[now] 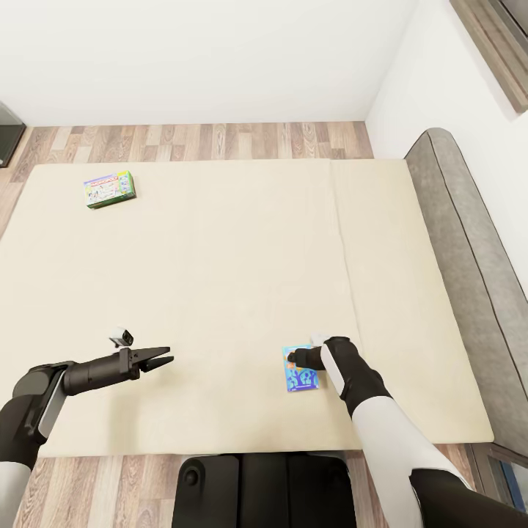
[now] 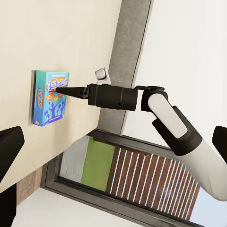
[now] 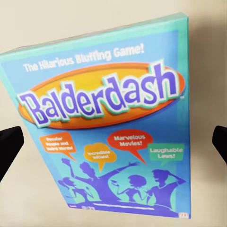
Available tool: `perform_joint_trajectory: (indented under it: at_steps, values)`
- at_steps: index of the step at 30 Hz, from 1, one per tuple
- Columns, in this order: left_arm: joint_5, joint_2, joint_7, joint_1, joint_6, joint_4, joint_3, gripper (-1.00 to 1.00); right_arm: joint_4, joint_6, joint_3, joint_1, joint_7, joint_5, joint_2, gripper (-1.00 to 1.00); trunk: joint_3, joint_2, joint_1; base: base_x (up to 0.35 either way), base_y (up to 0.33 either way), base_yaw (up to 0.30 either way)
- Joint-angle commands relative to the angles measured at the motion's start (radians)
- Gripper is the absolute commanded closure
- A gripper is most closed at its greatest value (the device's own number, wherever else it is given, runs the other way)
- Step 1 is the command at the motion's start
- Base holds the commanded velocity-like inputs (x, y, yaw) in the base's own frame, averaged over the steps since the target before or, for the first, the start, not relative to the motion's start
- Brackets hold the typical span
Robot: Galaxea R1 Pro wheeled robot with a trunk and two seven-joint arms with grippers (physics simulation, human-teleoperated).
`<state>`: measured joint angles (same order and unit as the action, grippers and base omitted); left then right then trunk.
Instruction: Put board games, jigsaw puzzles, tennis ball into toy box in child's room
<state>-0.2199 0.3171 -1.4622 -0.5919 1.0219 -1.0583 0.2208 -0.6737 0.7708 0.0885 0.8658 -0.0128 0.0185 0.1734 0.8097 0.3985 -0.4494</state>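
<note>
Two board games lie flat on the cream bed (image 1: pixel 220 279). The blue "Balderdash" one (image 1: pixel 301 375) is near the front edge, and my right gripper (image 1: pixel 297 358) hovers just over its far end, open, its dark fingertips (image 3: pixel 9 149) standing wide on either side of the box (image 3: pixel 109 123). In the left wrist view the same box (image 2: pixel 49 97) shows with the right gripper's tip at its edge. The green-bordered game (image 1: pixel 108 189) rests at the bed's far left. My left gripper (image 1: pixel 163 359) hangs open and empty over the front left of the mattress.
A grey headboard (image 1: pixel 469 279) runs along the bed's right side under a brown wooden frame. Wood-plank floor (image 1: pixel 205 139) borders the bed in front and behind. A dark cabinet corner (image 1: pixel 7 132) shows at far left. My base (image 1: pixel 257 491) is against the bed's front edge.
</note>
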Motion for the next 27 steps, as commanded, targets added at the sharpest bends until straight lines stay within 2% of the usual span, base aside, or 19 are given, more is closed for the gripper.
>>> perform_joint_trajectory:
  at_steps: [1,27]
  values:
    - [-0.001,0.000,-0.003,0.000,0.011,0.000,0.000,-1.00,-0.001,0.004,0.005,0.000,-0.001,0.001,0.001,-1.00,0.001,0.002,-0.001,0.000,0.000,0.000]
    - [-0.001,0.000,-0.003,0.000,0.009,0.000,0.000,-1.00,-0.001,-0.004,0.005,0.000,-0.001,0.001,0.001,-1.00,0.001,0.002,-0.001,0.000,0.000,0.000]
